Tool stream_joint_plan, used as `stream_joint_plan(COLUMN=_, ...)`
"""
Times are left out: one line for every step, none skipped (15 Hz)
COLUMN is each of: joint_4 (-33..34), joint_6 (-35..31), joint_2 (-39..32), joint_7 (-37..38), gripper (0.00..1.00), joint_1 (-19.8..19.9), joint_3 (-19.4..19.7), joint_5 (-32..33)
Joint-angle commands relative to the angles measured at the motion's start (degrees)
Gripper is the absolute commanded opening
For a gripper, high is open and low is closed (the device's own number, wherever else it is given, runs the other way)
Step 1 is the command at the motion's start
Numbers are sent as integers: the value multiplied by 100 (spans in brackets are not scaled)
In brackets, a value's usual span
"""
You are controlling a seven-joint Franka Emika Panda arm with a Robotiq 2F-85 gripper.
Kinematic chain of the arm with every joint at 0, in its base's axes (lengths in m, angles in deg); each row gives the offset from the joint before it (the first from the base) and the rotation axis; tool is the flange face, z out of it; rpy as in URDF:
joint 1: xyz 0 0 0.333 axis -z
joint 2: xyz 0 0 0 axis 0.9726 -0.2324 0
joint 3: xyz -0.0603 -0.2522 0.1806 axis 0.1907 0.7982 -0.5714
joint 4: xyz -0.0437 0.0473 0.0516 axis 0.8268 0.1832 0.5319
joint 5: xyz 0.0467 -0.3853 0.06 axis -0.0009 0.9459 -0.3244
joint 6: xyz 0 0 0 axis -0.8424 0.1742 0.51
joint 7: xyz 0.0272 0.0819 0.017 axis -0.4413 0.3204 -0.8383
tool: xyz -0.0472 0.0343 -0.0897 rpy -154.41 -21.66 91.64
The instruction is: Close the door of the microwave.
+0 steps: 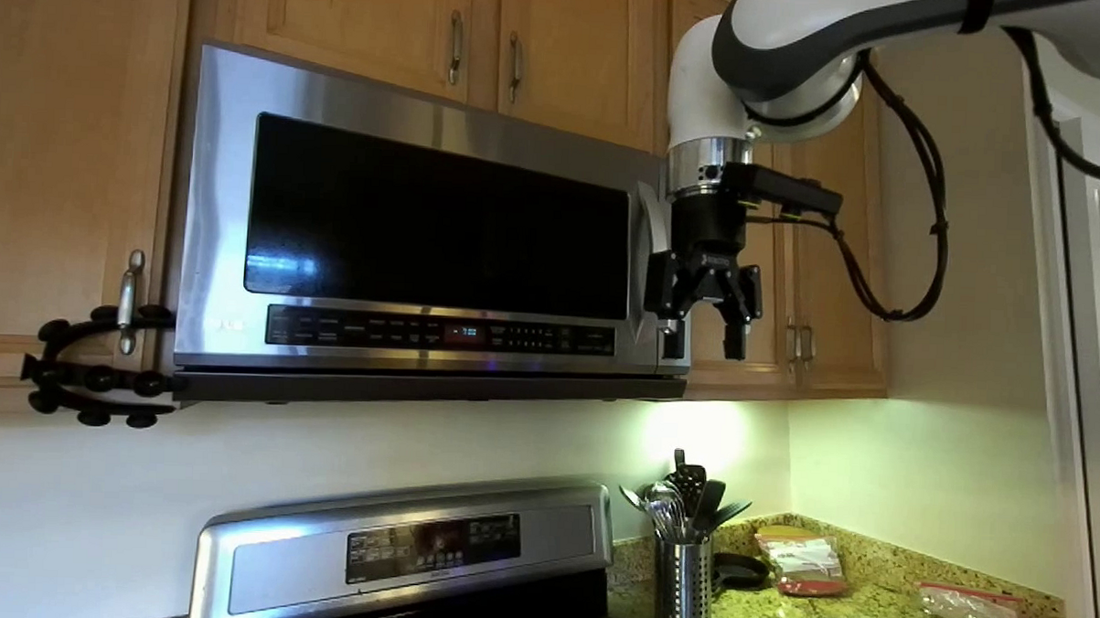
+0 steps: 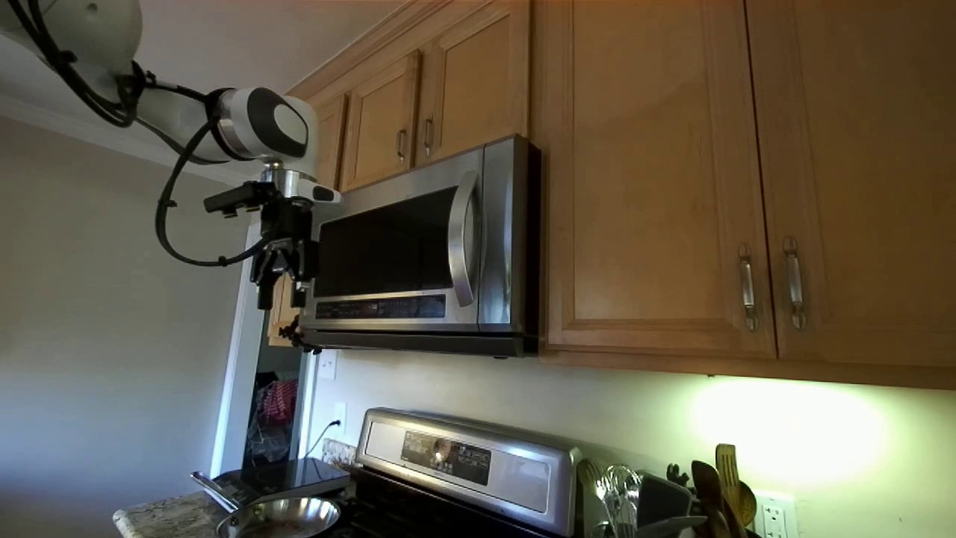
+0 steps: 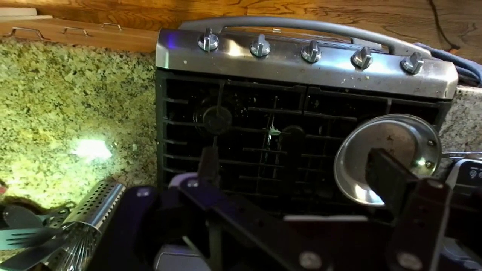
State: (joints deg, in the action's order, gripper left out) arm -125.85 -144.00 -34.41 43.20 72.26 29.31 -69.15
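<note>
Holding the fingers (image 1: 735,341) well apart, pointing them down and gripping nothing. Hanging on the room side of the microwave (image 2: 426,240), above the stove (image 3: 263,64), working with a single arm (image 1: 764,65) and so having no nearer one to choose. Finding the door (image 1: 425,215) wallward from the fingers, not beneath them; reading open space between, rather than contact, from both exterior views together. Looking at a long axis running level along the wall (image 1: 371,449), and meeting the upright handle (image 2: 457,240) at the end nearer the utensil holder (image 1: 684,584).

Judging the door closed or nearly, going by an edge seemingly lying flush with the narrow steel band (image 2: 498,246) alongside; being unable to rule out a thin gap. If needing any push, probably calling for a straight press toward the wall, on the steel beside the handle, perhaps bringing the fingers together first and risking a skid on such slick metal.

Showing brushed stainless steel around a broad, glossy black window (image 2: 382,243), with a dark strip of controls (image 1: 439,331) underneath and a smooth, bowed bar for a handle. Adding warm-grained wooden cabinets (image 1: 572,67) overhead. Overlooking, in the wrist view, matte black grates (image 3: 330,116), a round, polished pan (image 3: 397,141), and, on the speckled stone counter (image 3: 94,98), the holder's perforated cylinder.
</note>
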Motion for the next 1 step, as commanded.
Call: stream_joint_plan(joint_4=18, joint_6=19, joint_2=-12, joint_7=3, gripper=100, joint_1=-2, joint_3=2, joint_5=3)
